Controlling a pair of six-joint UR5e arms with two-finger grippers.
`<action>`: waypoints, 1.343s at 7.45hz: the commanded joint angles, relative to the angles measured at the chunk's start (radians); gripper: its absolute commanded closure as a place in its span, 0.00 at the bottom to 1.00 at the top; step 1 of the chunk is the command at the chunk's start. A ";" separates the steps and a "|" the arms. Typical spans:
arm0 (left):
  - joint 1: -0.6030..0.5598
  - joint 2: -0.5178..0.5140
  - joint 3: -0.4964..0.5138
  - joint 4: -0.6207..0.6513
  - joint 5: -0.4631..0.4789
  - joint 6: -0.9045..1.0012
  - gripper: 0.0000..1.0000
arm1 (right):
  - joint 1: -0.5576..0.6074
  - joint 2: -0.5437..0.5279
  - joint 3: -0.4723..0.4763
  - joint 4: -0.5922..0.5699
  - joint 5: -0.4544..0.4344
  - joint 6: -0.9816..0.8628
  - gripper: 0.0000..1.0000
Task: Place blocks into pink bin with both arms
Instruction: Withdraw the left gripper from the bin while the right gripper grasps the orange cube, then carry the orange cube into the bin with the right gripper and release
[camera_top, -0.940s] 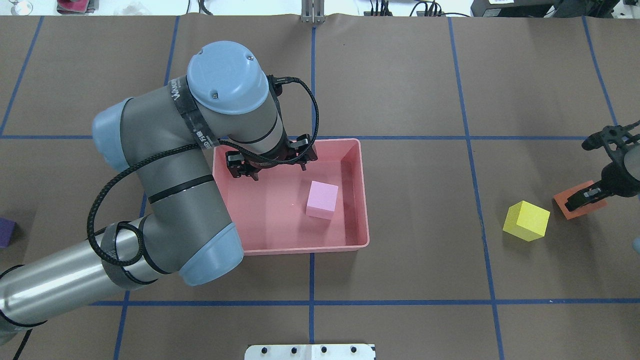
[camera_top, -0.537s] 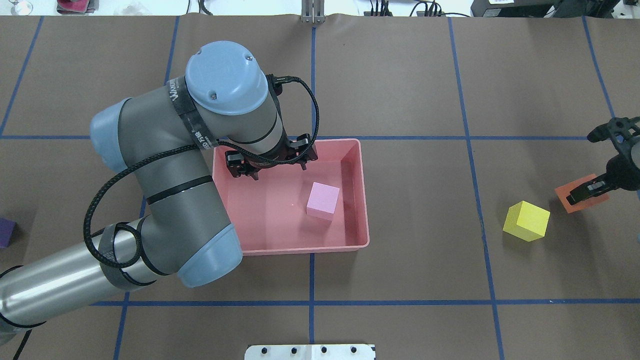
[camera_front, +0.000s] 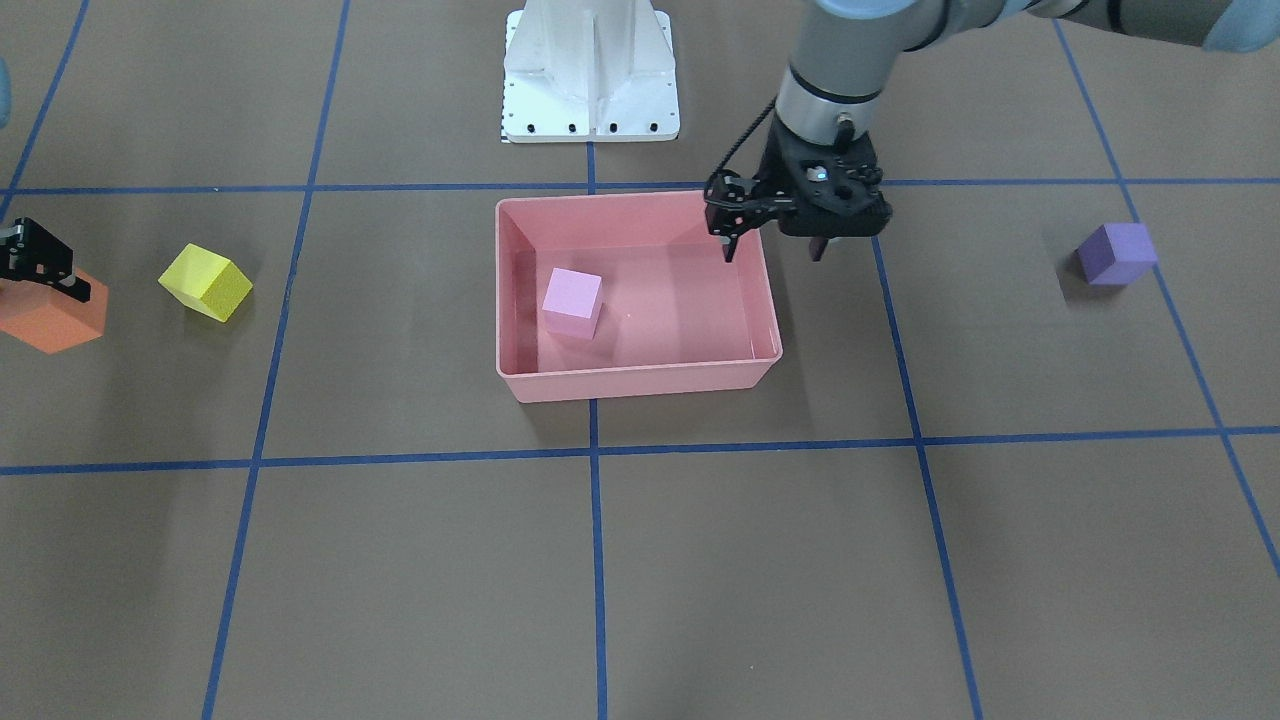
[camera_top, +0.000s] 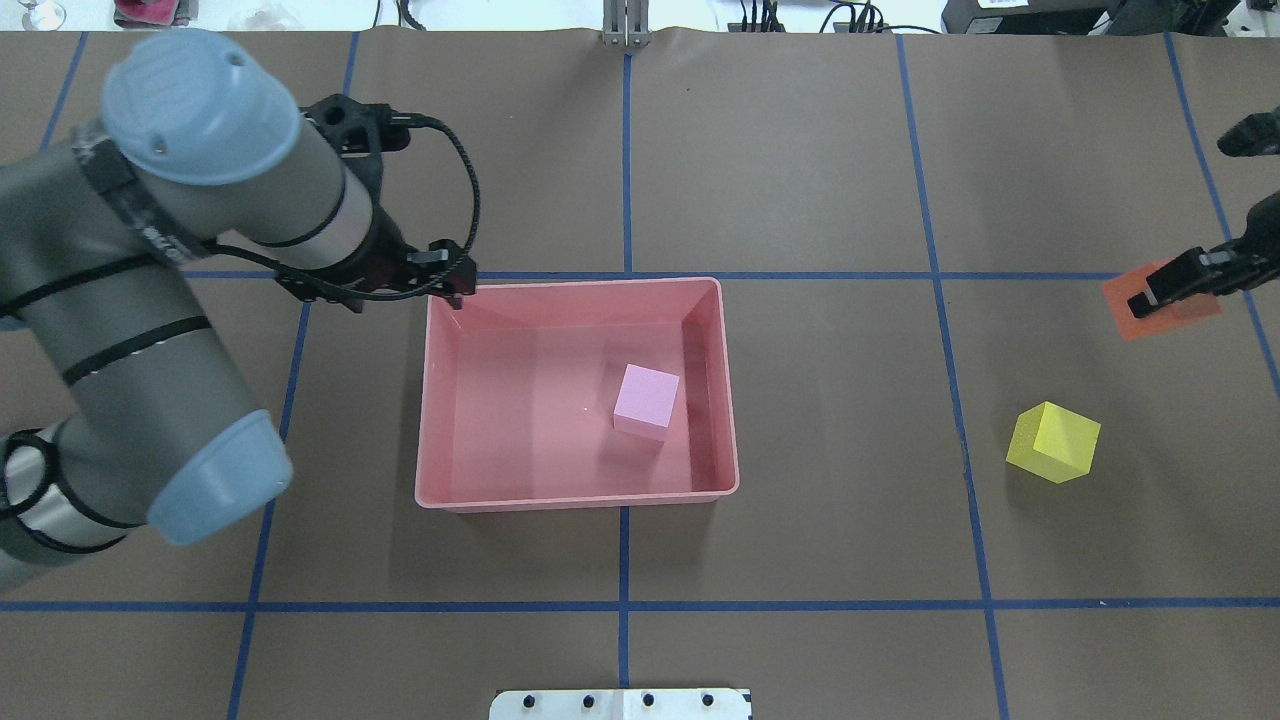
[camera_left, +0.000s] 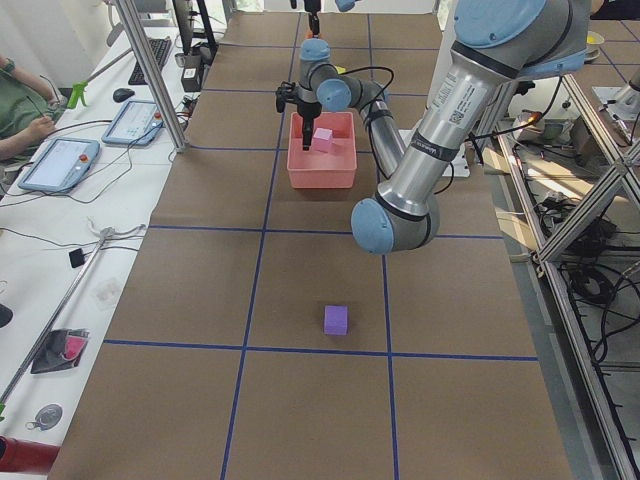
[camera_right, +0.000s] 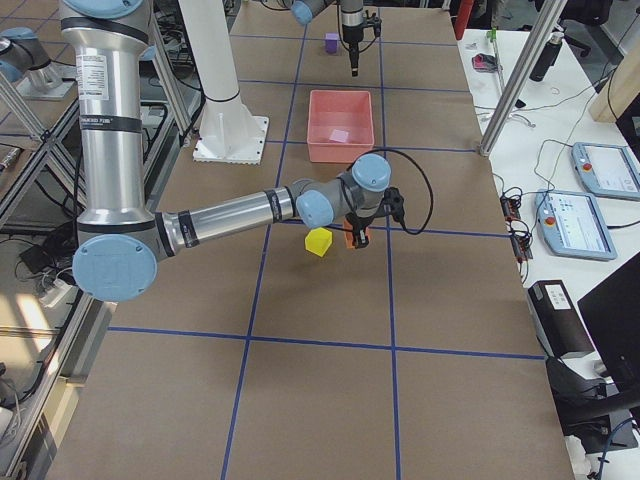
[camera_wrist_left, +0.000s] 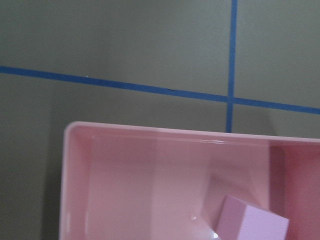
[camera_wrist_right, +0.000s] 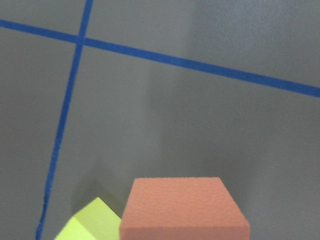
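Above the pink bin's (camera_top: 578, 498) left-hand wall, I see my left gripper (camera_front: 773, 250) hanging clear of it. Its fingers point straight down, spread wide with nothing between them. The left arm (camera_top: 120, 330) is folded sharply at the elbow. Inside the bin sits the pink-lilac block (camera_top: 646, 400). Far out on the right, my right gripper (camera_front: 50, 275) is clamped on the orange block (camera_front: 48, 318), near the yellow block (camera_top: 1053, 441). The purple block (camera_front: 1116, 253) lies alone on the left.
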 joint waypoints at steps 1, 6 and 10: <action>-0.146 0.224 -0.099 -0.017 -0.102 0.251 0.00 | -0.069 0.290 0.128 -0.468 -0.070 0.030 1.00; -0.365 0.651 -0.082 -0.311 -0.202 0.550 0.00 | -0.394 0.605 0.113 -0.527 -0.221 0.571 1.00; -0.415 0.834 0.118 -0.660 -0.211 0.596 0.00 | -0.543 0.725 -0.025 -0.391 -0.330 0.766 1.00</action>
